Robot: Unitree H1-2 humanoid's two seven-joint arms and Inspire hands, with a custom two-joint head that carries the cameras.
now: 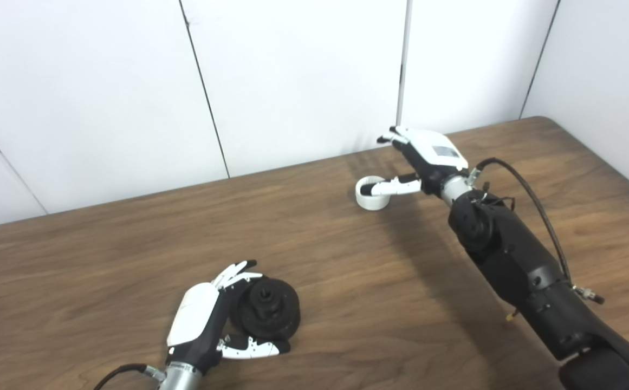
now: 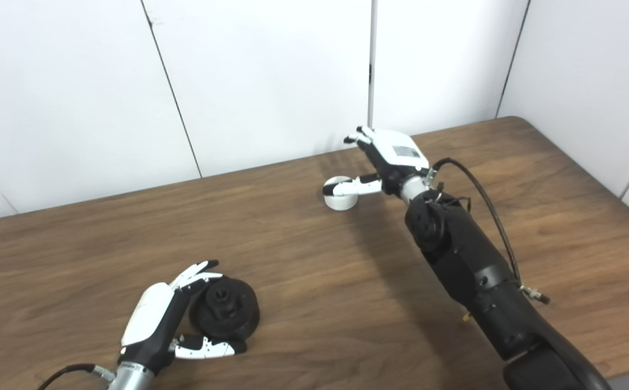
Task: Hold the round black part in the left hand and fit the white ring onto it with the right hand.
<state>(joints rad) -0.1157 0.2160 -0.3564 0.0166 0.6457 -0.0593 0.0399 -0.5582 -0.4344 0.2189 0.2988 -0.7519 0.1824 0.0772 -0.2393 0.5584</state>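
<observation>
We've got one part held and one pickup going, not finished. Our left hand (image 1: 200, 319) sits low on the table (image 1: 103, 254), fingers spread behind the round black part (image 1: 266, 309) and thumb lying along its near edge; it has closed on the part, so we read it as held, nothing lifted. The part rests flat, hub facing up, near the front-left of the table.

Our right hand (image 2: 387, 157) is reached far out toward the back wall. Its thumb tip pokes over or into the white ring (image 2: 339, 199), the other fingers arched above and apart, so no grasp yet. The ring stands on the table, well apart from the black part.

To do this step well, we'd keep the left fingers closed round the part's rim, keeping the hub clear & facing up. On the right, pinch the ring wall btwn thumb and fingers, gently, since it looks light and prob. skids if nudged. Lift straight before bringing them together.
</observation>
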